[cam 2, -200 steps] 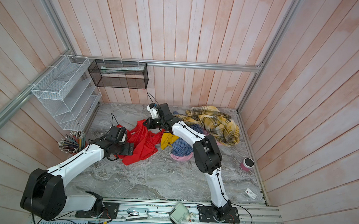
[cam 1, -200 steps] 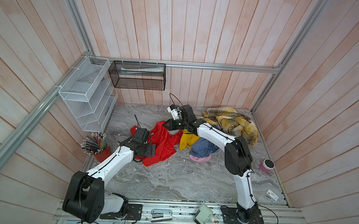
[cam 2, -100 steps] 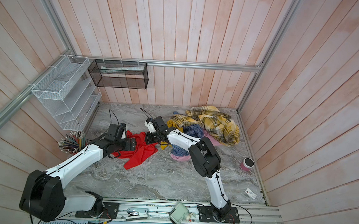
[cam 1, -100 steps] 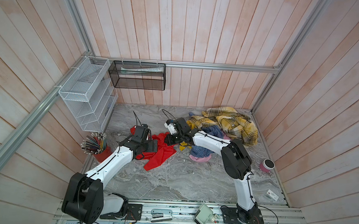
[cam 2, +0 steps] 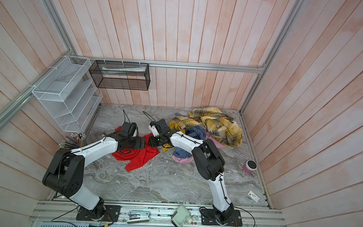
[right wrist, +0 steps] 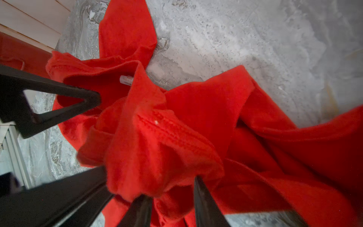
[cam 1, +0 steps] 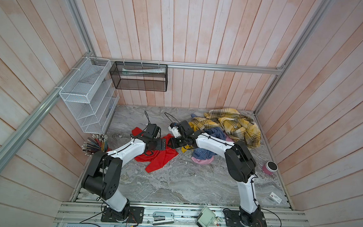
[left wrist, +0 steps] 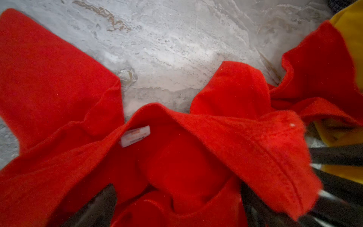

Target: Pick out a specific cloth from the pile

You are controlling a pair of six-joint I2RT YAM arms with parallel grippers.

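The red cloth lies crumpled on the marble table, left of centre. It is clear of the bulk of the pile, which sits in the far right corner against both walls. Edges: one sleeve points back and left, near the pencil holder at the table's left edge. A pointed flap trails toward the front. The side toward the pile meets the mustard-yellow piece lying under the right arm. Open room: the front half of the table is bare marble, with only a pink cup and a small white box near the right edge. A further bare strip runs behind the cloth to the back wall. The left gripper has its jaws at full spread, straddling a raised fold beside the collar label and clamping nothing. The right gripper meets it almost tip to tip in both top views. Its jaws stand partly apart, the bunched fold rests against its fingers, and no firm pinch shows. Compared with a second ago, the right gripper was then higher and slightly farther left. The cloth was strung up between the two arms and the mustard-yellow piece hung below. The right gripper has since come down and toward the front, its jaws have parted, and the cloth has settled onto the table. The plaid heap has not shifted.
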